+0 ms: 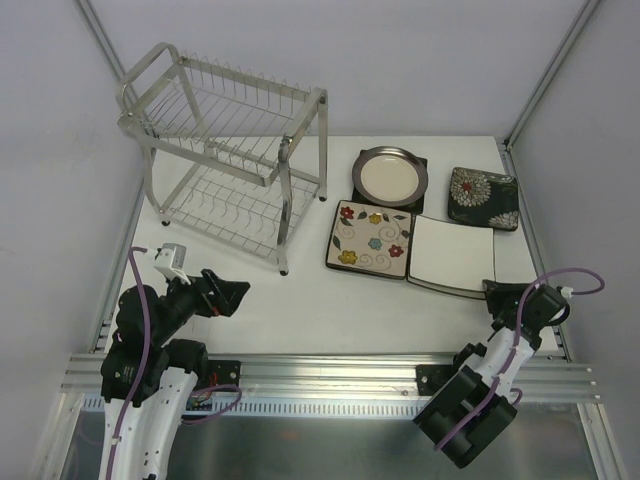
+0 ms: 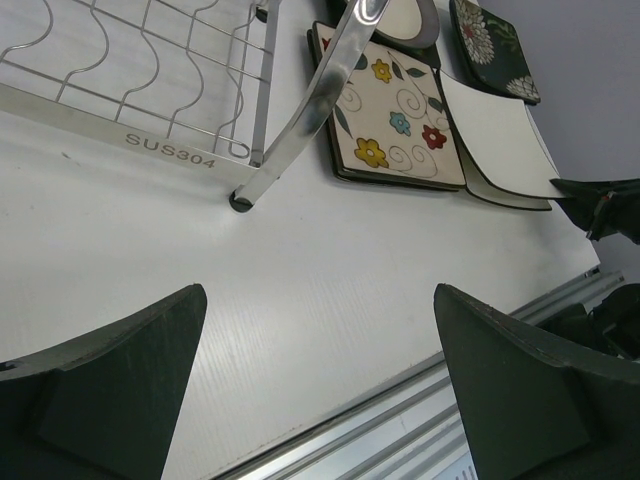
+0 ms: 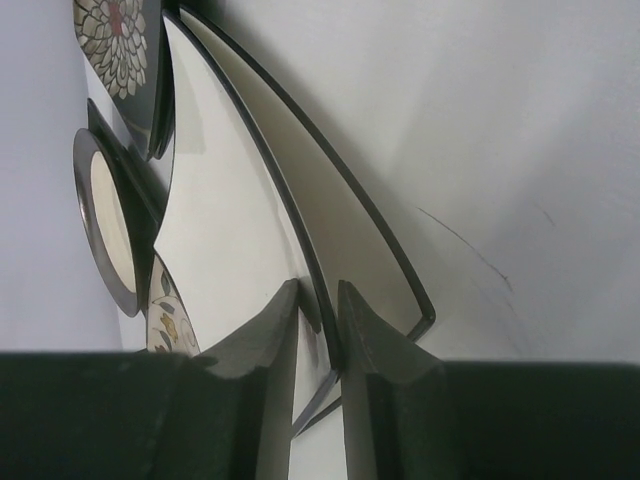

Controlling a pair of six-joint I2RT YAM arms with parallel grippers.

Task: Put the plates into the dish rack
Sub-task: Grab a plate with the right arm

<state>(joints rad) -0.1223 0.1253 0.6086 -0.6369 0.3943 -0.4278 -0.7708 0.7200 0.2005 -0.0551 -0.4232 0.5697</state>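
1. The dish rack [image 1: 225,150] has no plate on either tier, so you are at the 1st pick: getting hold of a plate.
2. The white plate is tilted, its near edge raised; the other plates lie flat on the table [image 1: 300,300], all grouped to the right of the rack. The flowered plate [image 1: 370,238] is nearest the rack, and the white plate [image 1: 452,255] is beyond it, farther from the rack. The round plate [image 1: 390,174] and the bloom plate [image 1: 483,197] sit behind those 2.
3. Your right gripper [image 3: 318,288] is at the white plate's near edge, well right of the rack. Its fingers [image 3: 265,340] stand nearly together with the black rim between them. I cannot tell whether the pads grip it yet.
4. Your left gripper [image 2: 320,390] hangs in front of the rack, its fingers spread wide and holding nothing.
5. Next, I judge, you need a firm pinch on that rim. Then lift the plate, turn it on edge, carry it left to the rack and lower it into a slot.
6. Hard to make out:
   - A dark plate [image 1: 419,200] under the round one shows only its edges.
   - The wrist view suggests a 2nd layer beneath the white plate, either another plate or a shadow. Check before lifting.
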